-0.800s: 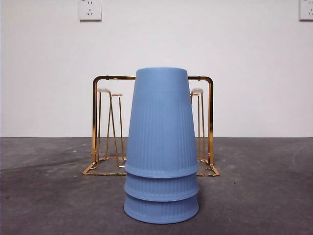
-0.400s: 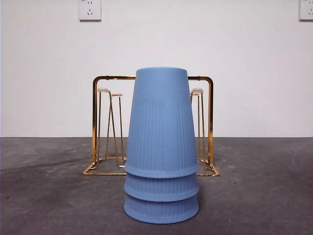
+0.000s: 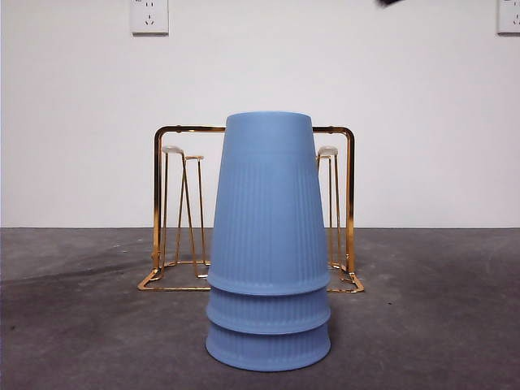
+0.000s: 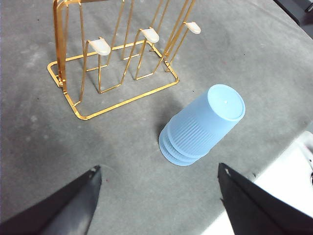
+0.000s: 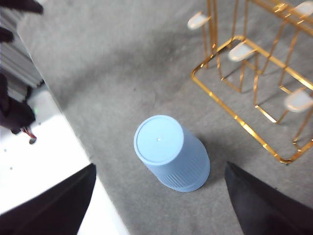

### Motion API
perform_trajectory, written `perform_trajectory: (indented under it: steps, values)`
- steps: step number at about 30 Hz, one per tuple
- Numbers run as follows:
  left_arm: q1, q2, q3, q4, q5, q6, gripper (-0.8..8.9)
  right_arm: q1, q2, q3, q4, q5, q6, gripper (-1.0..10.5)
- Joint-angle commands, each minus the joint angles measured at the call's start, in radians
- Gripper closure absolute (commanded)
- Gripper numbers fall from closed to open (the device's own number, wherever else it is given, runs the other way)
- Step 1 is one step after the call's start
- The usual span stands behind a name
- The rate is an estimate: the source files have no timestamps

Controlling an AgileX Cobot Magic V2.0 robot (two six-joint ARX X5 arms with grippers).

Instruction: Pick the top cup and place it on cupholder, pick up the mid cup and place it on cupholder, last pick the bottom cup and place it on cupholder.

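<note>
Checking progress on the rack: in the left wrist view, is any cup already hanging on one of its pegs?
No: the cupholder shows only bare white-tipped pegs, and all three blue cups stand stacked beside it.

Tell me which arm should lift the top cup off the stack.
Right, probably. The right end effector hangs open above and to one side of the top pale blue ribbed plastic cup, seen centred between its jaws; the left end effector, also open, views it from the side.

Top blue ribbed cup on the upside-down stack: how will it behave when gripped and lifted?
The top blue ribbed plastic cup looks thin-walled, so it is probably light and may flex under a hard squeeze. It tapers upward, so the jaws could slide toward its closed end. It sits nested on the two lower cups, which might lift along with it.
</note>
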Motion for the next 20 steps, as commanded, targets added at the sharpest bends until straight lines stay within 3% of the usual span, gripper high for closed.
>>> perform_trajectory:
  steps: [1, 9, 20]
  values:
    - [-0.005, 0.006, 0.027, 0.011, 0.005, -0.001, 4.37, 0.045, 0.057, 0.030, 0.023, 0.023, 0.001, 5.2]
    - [-0.005, 0.006, 0.027, 0.011, 0.005, 0.000, 4.38, 0.140, 0.186, 0.032, 0.087, 0.092, -0.001, 5.1]
    - [-0.005, 0.006, 0.027, 0.011, 0.005, 0.000, 4.38, 0.196, 0.318, 0.032, 0.115, 0.192, -0.007, 5.1]
